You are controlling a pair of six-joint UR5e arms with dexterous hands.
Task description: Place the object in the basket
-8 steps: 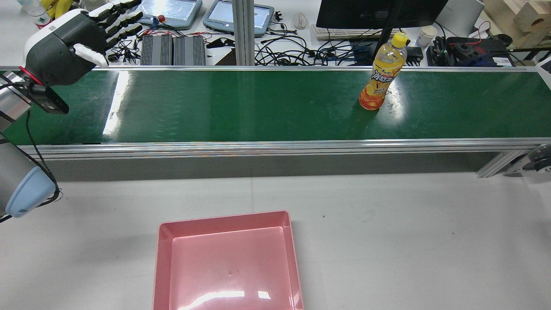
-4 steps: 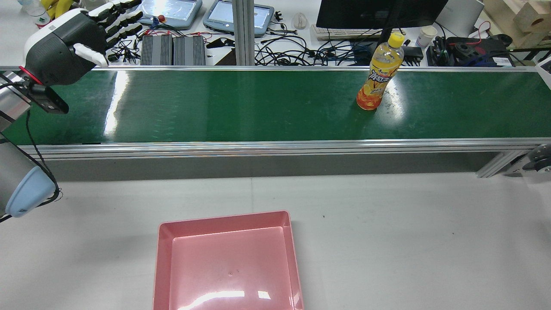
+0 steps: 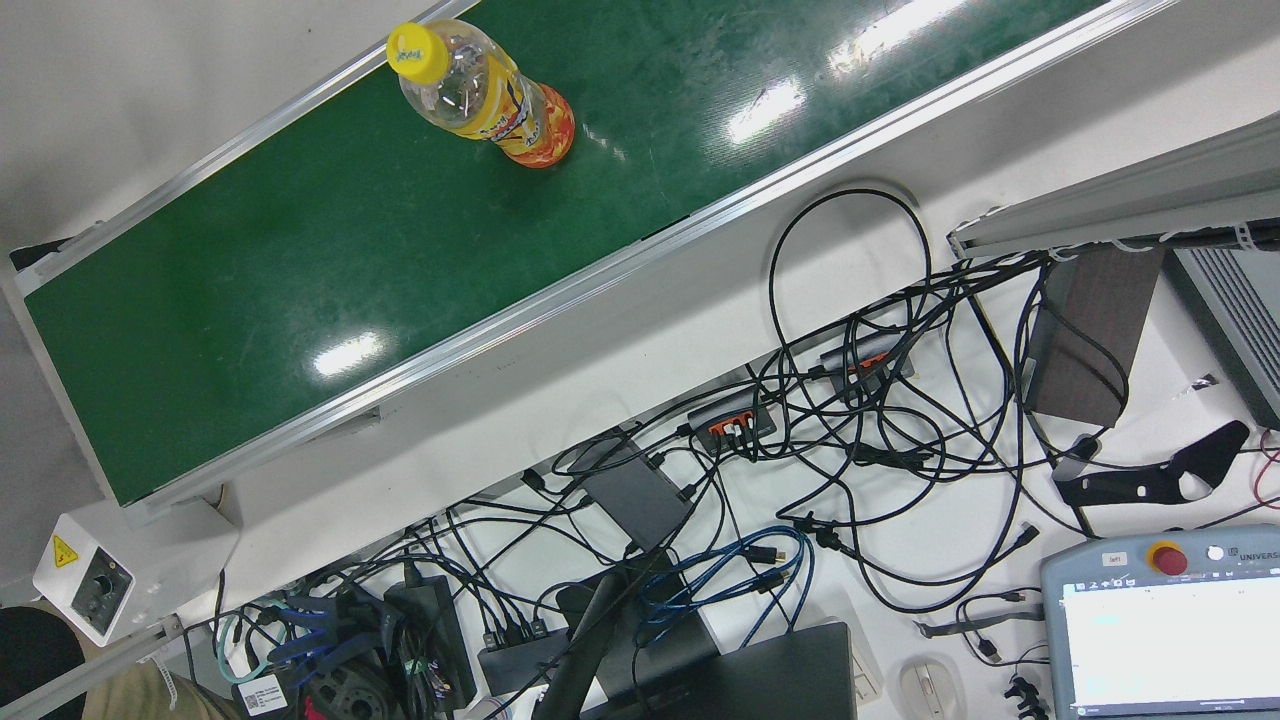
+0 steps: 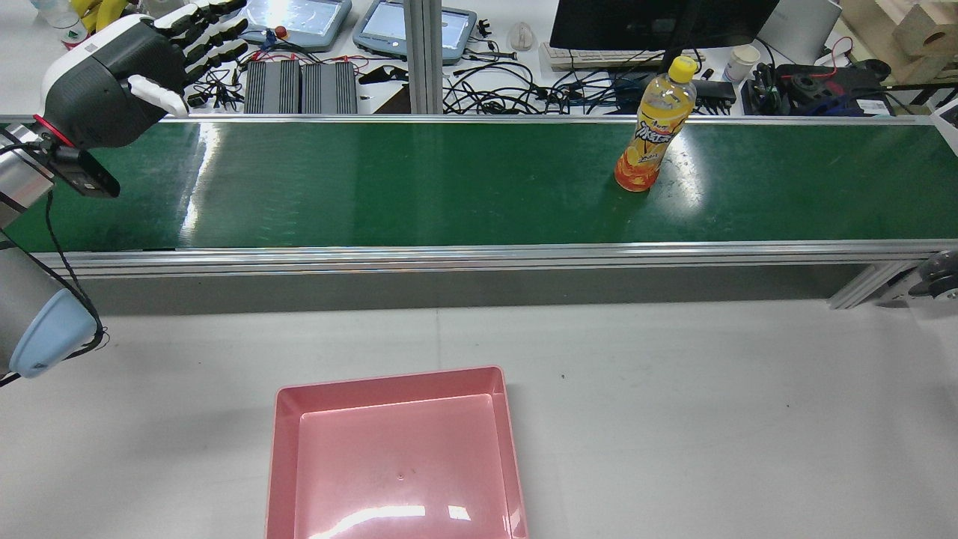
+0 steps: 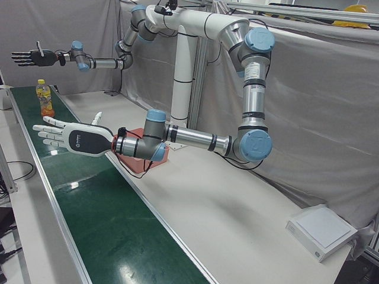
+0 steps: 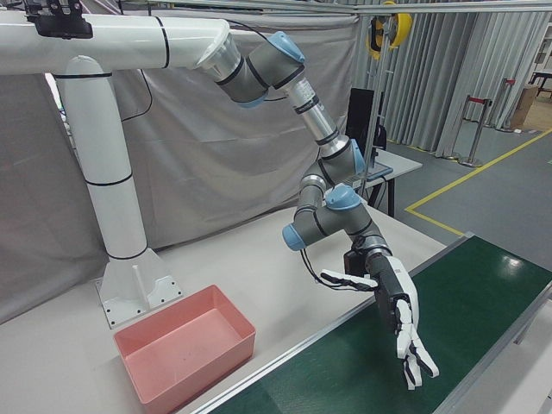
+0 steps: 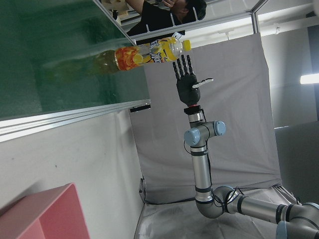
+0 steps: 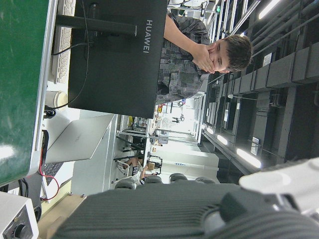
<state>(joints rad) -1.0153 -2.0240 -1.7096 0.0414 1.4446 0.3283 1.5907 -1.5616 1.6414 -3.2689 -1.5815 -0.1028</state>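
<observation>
An orange drink bottle [image 4: 650,138] with a yellow cap stands upright on the green conveyor belt [image 4: 412,187], right of centre. It also shows in the front view [image 3: 490,95], the left-front view [image 5: 43,99] and the left hand view [image 7: 149,51]. The pink basket [image 4: 389,382] sits empty on the white table in front of the belt. My left hand [image 4: 135,67] is open over the belt's left end, far from the bottle; it also shows in the left-front view [image 5: 71,137]. My right hand [image 5: 29,57] is open and raised beyond the bottle, also seen in the left hand view [image 7: 187,82].
Aluminium rails [image 4: 479,254] edge the belt. Behind the belt lie cables, teach pendants [image 4: 299,19], a monitor [image 4: 658,22] and a paper cup [image 4: 741,64]. A control box [image 3: 100,575] stands at the belt's end. White table [image 4: 711,419] lies around the basket.
The bottle has moved a little to the left along the belt, still upright. Both hands have stayed where they were, open.
</observation>
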